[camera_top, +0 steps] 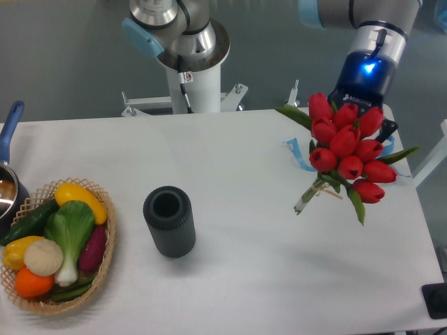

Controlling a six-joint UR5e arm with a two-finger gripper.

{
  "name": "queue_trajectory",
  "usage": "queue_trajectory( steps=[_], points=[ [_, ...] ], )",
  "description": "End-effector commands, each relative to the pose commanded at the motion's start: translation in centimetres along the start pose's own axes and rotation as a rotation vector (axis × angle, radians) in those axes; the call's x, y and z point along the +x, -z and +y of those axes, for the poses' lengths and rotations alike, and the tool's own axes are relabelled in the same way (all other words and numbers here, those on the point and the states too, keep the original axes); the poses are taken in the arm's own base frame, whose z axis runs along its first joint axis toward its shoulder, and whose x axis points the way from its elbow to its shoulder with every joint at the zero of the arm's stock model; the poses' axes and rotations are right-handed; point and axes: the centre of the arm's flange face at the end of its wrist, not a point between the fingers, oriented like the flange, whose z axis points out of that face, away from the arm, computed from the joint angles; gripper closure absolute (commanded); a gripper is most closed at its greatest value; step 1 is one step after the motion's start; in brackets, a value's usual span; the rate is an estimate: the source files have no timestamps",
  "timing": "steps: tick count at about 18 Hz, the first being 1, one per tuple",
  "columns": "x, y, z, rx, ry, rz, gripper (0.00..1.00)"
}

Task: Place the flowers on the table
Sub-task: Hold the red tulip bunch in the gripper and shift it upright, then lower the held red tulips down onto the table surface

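Note:
The flowers point(348, 152), a tied bunch of red tulip buds with green leaves, hang tilted at the right side of the white table point(244, 167). Their thin stems point(311, 195) point down and left, close to the tabletop. My gripper point(364, 120) comes down from the upper right, its wrist lit blue, and is shut on the bunch just behind the buds. The buds hide most of the fingers; one dark fingertip point(388, 130) shows at the bunch's right edge. I cannot tell whether the stem ends touch the table.
A blue ribbon point(299, 158) lies on the table left of the bunch. A dark ribbed vase point(169, 222) stands at centre left. A wicker basket point(105, 262) of vegetables sits at the front left, a blue-handled pot point(8, 183) behind it. The arm's base point(190, 66) stands at the back.

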Motion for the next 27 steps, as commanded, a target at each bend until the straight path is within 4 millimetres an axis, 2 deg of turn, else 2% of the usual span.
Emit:
queue_trajectory(
  steps=[4, 7, 15, 16, 22, 27],
  points=[
    [-0.7, 1.0, 0.2, -0.003, -0.006, -0.021, 0.6],
    [-1.0, 1.1, 0.3, -0.009, -0.007, -0.026, 0.6],
    [-1.3, 1.0, 1.5, -0.202, -0.019, -0.12, 0.6],
    [-0.9, 0.8, 0.8, -0.239, -0.035, -0.137, 0.6],
    [2.1, -2.0, 0.6, -0.461, -0.083, -0.174, 0.6],
    [5.9, -6.1, 0.4, -0.687, -0.184, -0.146, 0.6]
  ],
)
